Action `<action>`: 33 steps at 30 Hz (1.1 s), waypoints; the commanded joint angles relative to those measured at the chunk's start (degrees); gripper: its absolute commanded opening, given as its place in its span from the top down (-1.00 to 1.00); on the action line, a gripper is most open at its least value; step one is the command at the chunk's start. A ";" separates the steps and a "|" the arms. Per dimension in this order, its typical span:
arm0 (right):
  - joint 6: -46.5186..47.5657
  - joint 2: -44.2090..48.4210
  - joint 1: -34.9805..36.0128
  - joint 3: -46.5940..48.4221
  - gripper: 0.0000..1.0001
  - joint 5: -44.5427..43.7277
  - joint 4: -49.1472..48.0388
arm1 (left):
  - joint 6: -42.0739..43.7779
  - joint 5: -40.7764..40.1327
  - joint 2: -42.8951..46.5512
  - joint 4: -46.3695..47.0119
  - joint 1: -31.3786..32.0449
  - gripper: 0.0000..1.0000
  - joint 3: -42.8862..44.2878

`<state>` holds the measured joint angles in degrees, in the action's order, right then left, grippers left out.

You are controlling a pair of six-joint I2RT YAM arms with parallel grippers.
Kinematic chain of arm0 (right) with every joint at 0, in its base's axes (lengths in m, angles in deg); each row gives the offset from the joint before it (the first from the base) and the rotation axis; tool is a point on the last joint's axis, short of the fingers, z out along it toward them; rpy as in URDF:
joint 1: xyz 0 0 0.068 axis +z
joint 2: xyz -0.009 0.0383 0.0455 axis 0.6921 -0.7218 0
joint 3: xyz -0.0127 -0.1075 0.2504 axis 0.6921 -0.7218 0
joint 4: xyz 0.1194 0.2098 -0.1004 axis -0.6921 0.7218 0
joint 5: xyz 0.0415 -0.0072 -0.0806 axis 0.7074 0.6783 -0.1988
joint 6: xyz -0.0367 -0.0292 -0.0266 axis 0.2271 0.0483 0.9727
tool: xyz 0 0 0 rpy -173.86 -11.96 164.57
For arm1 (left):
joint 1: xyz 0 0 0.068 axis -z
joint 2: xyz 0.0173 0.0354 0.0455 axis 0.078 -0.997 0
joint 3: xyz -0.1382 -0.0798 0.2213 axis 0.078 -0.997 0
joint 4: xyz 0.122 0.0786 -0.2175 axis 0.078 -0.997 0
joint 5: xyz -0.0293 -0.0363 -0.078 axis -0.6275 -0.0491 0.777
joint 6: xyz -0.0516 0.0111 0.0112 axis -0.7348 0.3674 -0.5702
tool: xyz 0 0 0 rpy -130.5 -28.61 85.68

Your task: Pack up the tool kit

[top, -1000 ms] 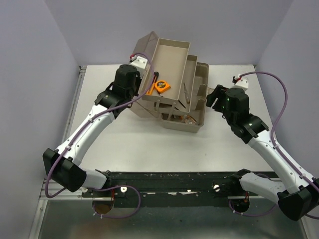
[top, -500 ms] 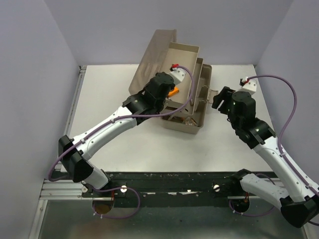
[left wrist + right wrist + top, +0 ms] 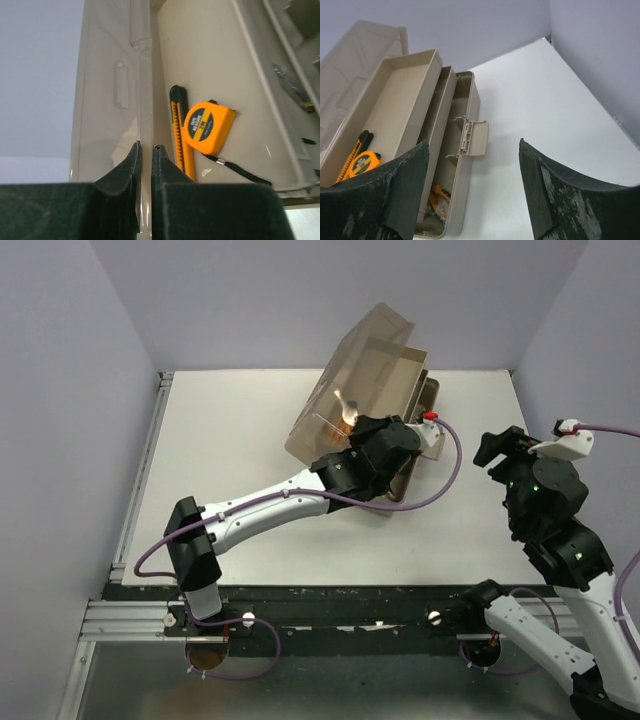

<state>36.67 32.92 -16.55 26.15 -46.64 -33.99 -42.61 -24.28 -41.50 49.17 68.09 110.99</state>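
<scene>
The beige toolbox [image 3: 428,392] stands at the table's back middle. Its smoky translucent lid [image 3: 362,368] is tilted up over the trays. My left gripper [image 3: 347,426] is shut on the lid's edge [image 3: 145,100], pinching the thin plastic between both fingers. In the top tray lie an orange tape measure [image 3: 208,127] and an orange-and-black utility knife [image 3: 179,131]. My right gripper [image 3: 497,447] is open and empty, right of the box and apart from it. Its view shows the toolbox [image 3: 464,175], the hanging latch [image 3: 474,137], the tape measure [image 3: 363,164] and orange pliers [image 3: 438,196] in the bottom compartment.
White tabletop [image 3: 240,460] lies left and in front of the box. Purple walls close in the back and sides. The right wall meets the table near my right gripper [image 3: 473,142]. A metal rail [image 3: 150,440] runs along the table's left edge.
My left arm has swung far to the right, carrying the lid up and over the trays, and the trays have folded inward. My right arm has pulled back to the right, away from the box.
</scene>
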 commanded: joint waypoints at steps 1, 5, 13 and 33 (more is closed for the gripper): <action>2.93 0.84 -0.26 2.44 -0.59 -3.89 4.28 | -4.04 3.90 -3.32 -3.14 5.55 0.59 3.30; 3.11 1.89 -0.26 2.79 -0.59 -4.24 5.86 | -7.89 7.22 -5.08 -5.76 10.29 0.18 5.32; 3.90 4.00 -0.26 4.46 -0.63 -4.59 7.62 | -19.78 33.66 1.67 -8.87 13.38 -0.45 1.56; -1.89 -16.38 -20.10 4.65 -1.00 31.41 0.78 | -36.64 53.90 9.25 -15.79 -9.63 -0.91 3.99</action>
<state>38.68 21.32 -27.48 32.64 -34.60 -29.49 -72.60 22.54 -30.01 37.31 63.41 108.50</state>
